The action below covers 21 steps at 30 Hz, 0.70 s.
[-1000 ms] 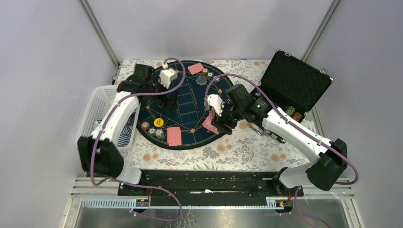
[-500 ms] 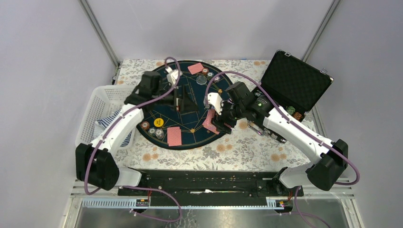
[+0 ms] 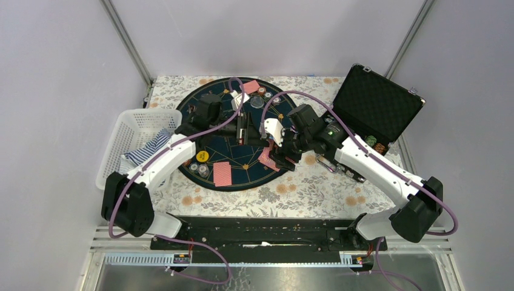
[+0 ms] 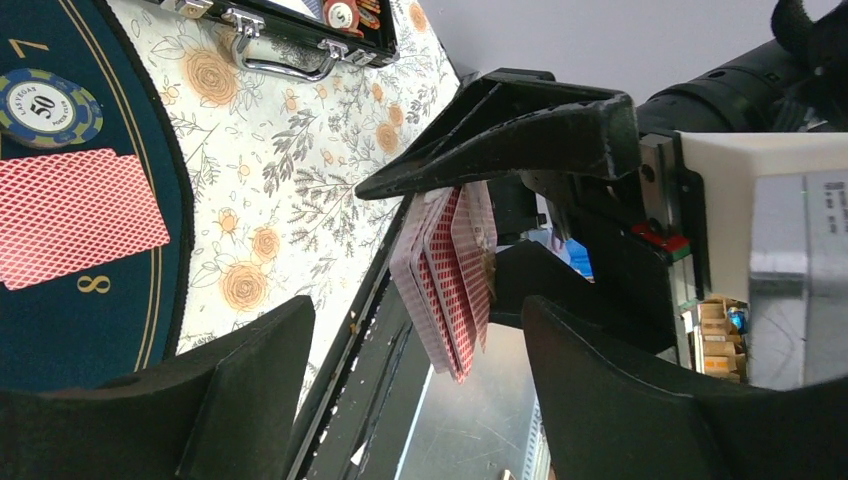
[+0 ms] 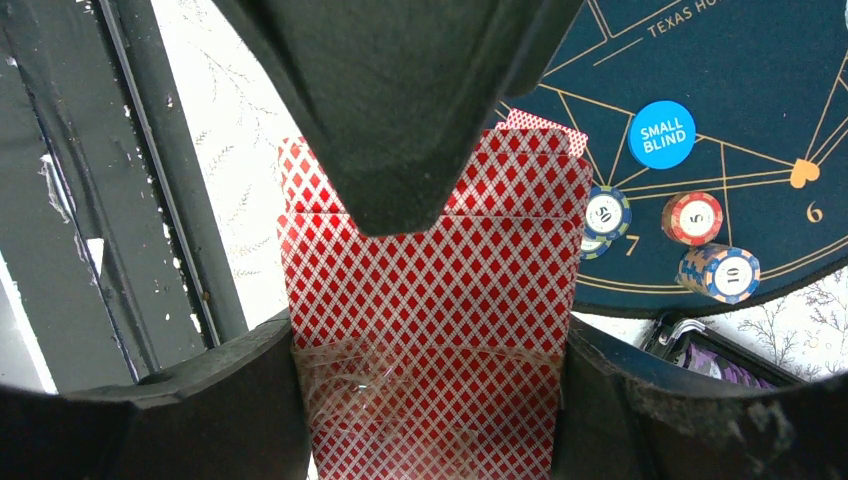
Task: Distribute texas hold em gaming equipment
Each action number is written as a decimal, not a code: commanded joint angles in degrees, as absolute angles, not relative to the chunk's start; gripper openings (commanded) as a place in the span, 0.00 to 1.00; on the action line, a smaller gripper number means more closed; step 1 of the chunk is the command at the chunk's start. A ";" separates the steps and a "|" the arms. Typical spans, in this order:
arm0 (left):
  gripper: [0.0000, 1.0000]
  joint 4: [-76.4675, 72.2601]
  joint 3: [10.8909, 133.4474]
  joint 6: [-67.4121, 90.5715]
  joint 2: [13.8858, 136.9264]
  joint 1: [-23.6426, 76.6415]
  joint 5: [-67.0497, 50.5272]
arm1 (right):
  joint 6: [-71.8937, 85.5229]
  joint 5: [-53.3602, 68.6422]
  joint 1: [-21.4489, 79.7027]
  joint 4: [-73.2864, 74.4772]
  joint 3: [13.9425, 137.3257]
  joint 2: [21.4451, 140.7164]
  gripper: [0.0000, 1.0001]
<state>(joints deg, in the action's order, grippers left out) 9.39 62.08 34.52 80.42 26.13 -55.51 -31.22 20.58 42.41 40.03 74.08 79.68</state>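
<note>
the right gripper (image 3: 282,155) is clamped on a stack of red diamond-backed playing cards (image 5: 430,290). the left gripper (image 4: 412,318) gapes wide facing them, touching nothing.

You see both arms reaching over the round mat (image 3: 242,156). The left gripper (image 3: 250,130) points toward the right gripper (image 3: 280,159), where red-backed cards (image 3: 265,159) show. A white basket (image 3: 130,130) sits at the table's (image 3: 303,194) left edge, and an open black case (image 3: 376,103) at its far right corner.
</note>
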 commanded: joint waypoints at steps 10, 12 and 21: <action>0.49 12.23 62.67 29.03 80.90 27.29 -54.09 | -30.71 21.30 43.18 38.50 77.25 78.87 0.01; 0.43 13.97 63.19 27.86 80.71 27.33 -54.04 | -30.72 21.06 43.15 38.34 76.98 78.69 0.01; 0.33 16.82 63.42 25.68 79.20 25.88 -53.20 | -30.69 21.00 43.20 38.16 76.20 78.09 0.01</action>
<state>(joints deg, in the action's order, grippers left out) 14.33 62.02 28.95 80.60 27.00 -55.09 -31.18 20.08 42.46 41.01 74.08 79.68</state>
